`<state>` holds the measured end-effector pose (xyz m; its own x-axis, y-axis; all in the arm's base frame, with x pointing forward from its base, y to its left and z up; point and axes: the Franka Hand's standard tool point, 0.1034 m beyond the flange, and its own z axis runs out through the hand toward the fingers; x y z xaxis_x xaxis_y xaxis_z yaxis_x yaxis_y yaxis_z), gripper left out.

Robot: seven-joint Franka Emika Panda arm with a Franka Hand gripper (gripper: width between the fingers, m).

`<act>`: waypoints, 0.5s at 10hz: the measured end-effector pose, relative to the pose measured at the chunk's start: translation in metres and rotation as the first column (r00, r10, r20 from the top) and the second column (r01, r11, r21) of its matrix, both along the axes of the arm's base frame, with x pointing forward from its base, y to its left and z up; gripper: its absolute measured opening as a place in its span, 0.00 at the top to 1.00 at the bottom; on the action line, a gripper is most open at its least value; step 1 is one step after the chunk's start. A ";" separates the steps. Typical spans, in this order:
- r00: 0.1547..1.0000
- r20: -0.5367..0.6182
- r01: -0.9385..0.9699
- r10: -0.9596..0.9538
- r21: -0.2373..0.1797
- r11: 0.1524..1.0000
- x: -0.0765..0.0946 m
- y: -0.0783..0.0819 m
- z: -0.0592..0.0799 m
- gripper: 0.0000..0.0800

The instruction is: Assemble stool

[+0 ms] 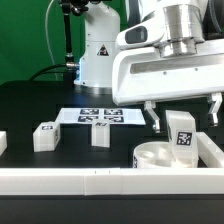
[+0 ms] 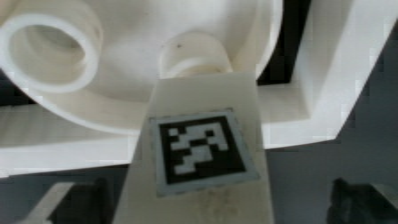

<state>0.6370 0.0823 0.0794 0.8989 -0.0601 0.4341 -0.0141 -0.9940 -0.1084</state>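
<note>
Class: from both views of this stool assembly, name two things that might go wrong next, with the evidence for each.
1. The leg stands on the seat disc with the fingers apart on either side, not gripping it; if it is not fully seated, it may topple.
2. The leg sits between the fingers, so a sideways arm move might knock it out.

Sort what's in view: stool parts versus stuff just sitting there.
Job:
- seat disc
- tagged leg at the seat, between the open gripper
- loose leg
- second loose leg

Lying about:
- marker board
- border rail
</note>
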 end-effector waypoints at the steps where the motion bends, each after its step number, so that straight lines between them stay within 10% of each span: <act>1: 1.000 -0.002 -0.003 0.003 -0.001 1.000 0.001 0.000 0.003 0.23; 5: 1.000 -0.027 -0.011 0.011 0.000 1.000 0.010 -0.002 0.034 0.19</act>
<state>0.6474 0.0799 0.1138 0.9108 -0.0507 0.4097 -0.0066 -0.9941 -0.1084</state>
